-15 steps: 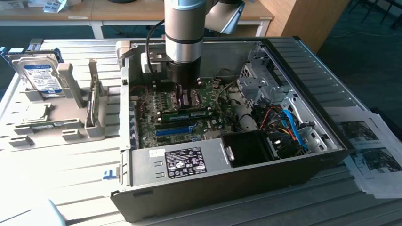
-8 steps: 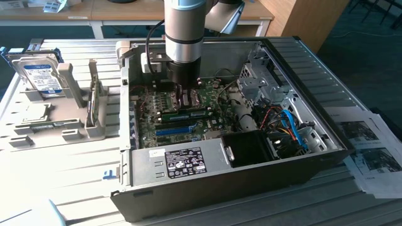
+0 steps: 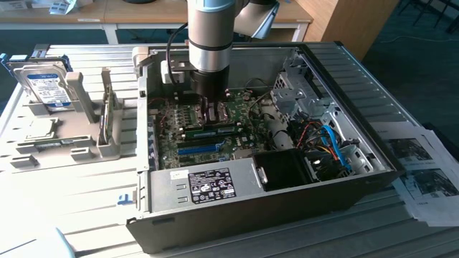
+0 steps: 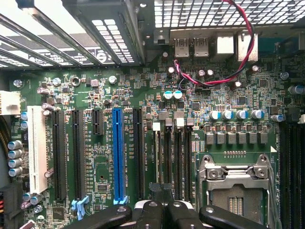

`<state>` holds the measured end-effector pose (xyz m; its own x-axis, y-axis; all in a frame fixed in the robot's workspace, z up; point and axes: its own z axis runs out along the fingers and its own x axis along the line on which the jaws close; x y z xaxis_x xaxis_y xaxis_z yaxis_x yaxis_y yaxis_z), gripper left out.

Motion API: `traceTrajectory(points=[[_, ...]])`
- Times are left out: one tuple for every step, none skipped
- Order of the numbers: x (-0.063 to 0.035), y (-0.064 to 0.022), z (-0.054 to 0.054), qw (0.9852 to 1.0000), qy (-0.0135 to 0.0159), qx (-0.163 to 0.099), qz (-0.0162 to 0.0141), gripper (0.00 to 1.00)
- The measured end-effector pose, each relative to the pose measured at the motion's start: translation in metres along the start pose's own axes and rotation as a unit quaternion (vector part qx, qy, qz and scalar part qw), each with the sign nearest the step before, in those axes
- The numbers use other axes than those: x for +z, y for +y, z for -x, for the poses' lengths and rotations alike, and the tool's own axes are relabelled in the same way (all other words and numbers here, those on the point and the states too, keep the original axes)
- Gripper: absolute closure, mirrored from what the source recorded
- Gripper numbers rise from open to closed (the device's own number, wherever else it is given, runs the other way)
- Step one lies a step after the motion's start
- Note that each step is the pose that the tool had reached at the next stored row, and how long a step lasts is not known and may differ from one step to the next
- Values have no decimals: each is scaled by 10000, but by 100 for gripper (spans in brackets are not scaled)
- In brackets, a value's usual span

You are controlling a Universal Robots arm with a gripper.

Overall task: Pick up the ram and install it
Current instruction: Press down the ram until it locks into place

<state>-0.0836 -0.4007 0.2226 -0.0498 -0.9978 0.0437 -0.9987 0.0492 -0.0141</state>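
Exterior view: pincer (image 3: 213,115) is reaching inside the computer case (image 3: 373,140), closed over the ram (image 3: 215,129) lying along the motherboard's memory slots (image 4: 172,157), just beside the empty processor socket (image 4: 234,183). Seating well is requiring vertical, evenly spread pressure.

A pale slatted table (image 3: 79,185) fills the foreground and strong light falls on it. Behind it stand light wooden desks (image 3: 129,13) with white legs, and a wooden cabinet (image 3: 344,21) at the exterior view's right. The floor (image 3: 423,70) is dark blue-green carpet.
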Motion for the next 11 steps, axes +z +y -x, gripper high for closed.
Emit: traceTrajectory(points=[[0,0,0,10000,0,0,0,90],[0,0,0,10000,0,0,0,90],[0,0,0,10000,0,0,0,90],[0,0,0,10000,0,0,0,90],[0,0,0,10000,0,0,0,90],[0,0,0,10000,0,0,0,90],[0,0,0,10000,0,0,0,90],[1,0,-1,10000,1,0,0,90],[2,0,-1,10000,-1,0,0,90],[3,0,-1,10000,0,0,0,90],[2,0,-1,10000,0,0,0,90]])
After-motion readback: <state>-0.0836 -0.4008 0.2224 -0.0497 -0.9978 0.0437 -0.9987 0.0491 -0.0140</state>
